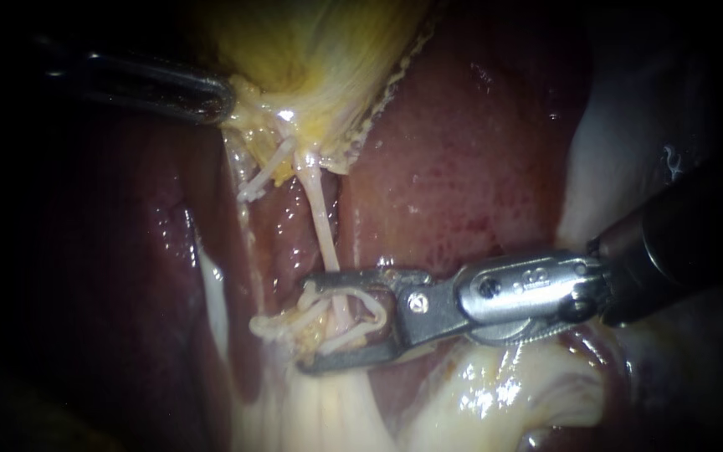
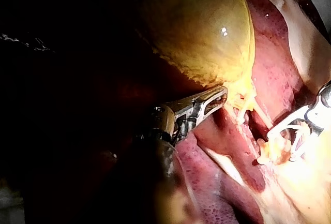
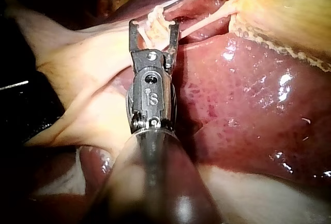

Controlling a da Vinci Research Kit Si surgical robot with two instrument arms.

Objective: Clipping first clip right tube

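The yellow gallbladder (image 1: 311, 50) hangs at the top, and two pale tubes run down from its neck. The left tube (image 1: 265, 172) is short and thin. The right tube (image 1: 321, 218) runs straight down into my right instrument (image 1: 307, 322). Its jaws stand open on either side of this tube and some frayed pale tissue, with a white clip (image 1: 371, 303) lining them. From the right wrist, the same open jaws (image 3: 155, 25) straddle the tube. My left instrument (image 1: 223, 96) is shut on the gallbladder's neck (image 2: 235, 92), its jaws (image 2: 220, 97) lying together there.
Dark red liver (image 1: 462, 151) lies to both sides of the tubes. Pale glistening fatty tissue (image 1: 495, 393) sits under the right instrument's shaft. The right instrument (image 2: 315, 115) also shows at the far side of the left wrist view.
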